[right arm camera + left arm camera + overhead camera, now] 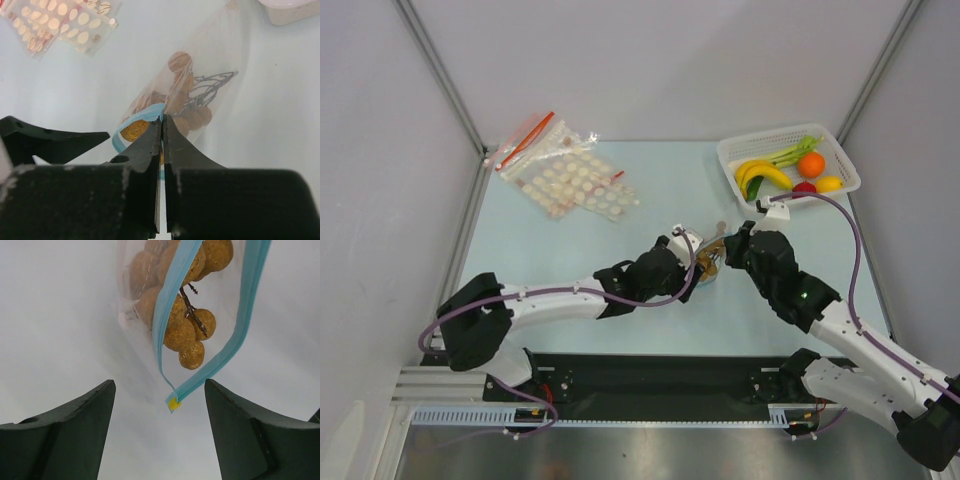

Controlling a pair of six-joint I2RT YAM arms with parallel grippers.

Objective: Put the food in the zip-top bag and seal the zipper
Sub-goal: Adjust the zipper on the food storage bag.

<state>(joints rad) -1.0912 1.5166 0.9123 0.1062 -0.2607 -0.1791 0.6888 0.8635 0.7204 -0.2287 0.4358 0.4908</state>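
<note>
Fruit bunch bagged, zipper gaping.
We see right gripper fingers pressed together, pinching the zipper; left gripper fingers spread, touching nothing; zip-top bag near-left of white basket.

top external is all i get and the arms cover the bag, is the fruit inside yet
observer: Yes. The left wrist view shows the tan fruit bunch inside the zip-top bag.
operator: zipper closed
observer: No, the zipper strips stand apart and meet only at the yellow tab.
operator: who's holding it
observer: The right wrist view shows the right gripper shut on the zipper. The left gripper is open, one finger on each side of the tab, touching nothing.
</note>
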